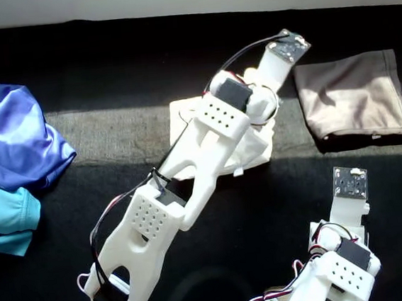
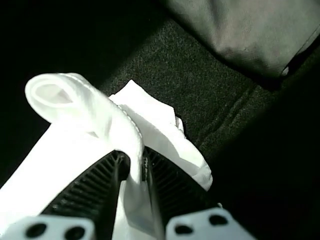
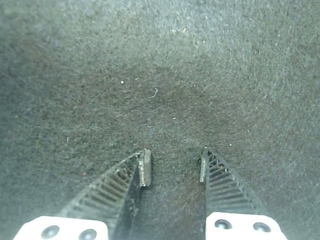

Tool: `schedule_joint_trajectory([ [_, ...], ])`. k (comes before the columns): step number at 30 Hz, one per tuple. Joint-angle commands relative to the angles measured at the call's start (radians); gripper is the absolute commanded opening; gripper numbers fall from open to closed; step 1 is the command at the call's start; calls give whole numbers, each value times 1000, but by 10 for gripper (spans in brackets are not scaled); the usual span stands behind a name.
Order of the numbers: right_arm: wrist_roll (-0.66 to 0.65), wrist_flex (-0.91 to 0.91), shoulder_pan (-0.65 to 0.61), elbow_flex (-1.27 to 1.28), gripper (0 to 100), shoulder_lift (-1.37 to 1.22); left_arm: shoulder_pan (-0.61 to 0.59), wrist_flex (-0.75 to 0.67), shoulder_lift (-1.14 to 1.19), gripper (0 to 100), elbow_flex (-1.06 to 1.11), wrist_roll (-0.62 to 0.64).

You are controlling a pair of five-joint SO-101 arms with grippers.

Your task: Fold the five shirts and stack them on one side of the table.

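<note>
A white shirt (image 1: 252, 145) lies partly folded at the table's middle, under my long left arm. My left gripper (image 2: 133, 167) is shut on a rolled edge of the white shirt (image 2: 95, 112), lifting it off the cloth. A folded grey shirt (image 1: 356, 95) rests at the back right, and its corner (image 2: 250, 35) shows beyond the white one. A blue shirt (image 1: 11, 137) and a teal shirt (image 1: 8, 219) lie heaped at the left edge. My right gripper (image 3: 174, 167) hangs open over bare dark cloth near the front right.
The dark table cloth (image 1: 106, 53) covers the whole table, with a sunlit band across its middle. The right arm's base (image 1: 337, 272) stands at the front edge. A pale wall strip runs along the back.
</note>
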State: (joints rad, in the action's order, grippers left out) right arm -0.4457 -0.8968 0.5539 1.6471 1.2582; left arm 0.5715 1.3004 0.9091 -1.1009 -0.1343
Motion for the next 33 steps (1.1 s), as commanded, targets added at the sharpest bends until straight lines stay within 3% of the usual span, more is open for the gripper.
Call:
schedule_joint_trajectory([
  [1,-6,16,8,33,163,2,10,-29,24,10,-44,8],
  [5,-6,16,8,33,163,2,8,-25,56,15,-45,8],
  [13,-6,16,8,33,163,2,-59,84,8,188,-127,8],
  [18,-6,16,7,33,163,2,-153,259,-8,134,-219,8],
  [21,-6,16,7,33,163,2,-171,364,-5,0,-206,8],
  [24,-6,16,5,33,163,2,-162,390,-5,15,-150,8],
  [33,-6,16,7,33,163,2,45,390,-4,9,-107,8],
])
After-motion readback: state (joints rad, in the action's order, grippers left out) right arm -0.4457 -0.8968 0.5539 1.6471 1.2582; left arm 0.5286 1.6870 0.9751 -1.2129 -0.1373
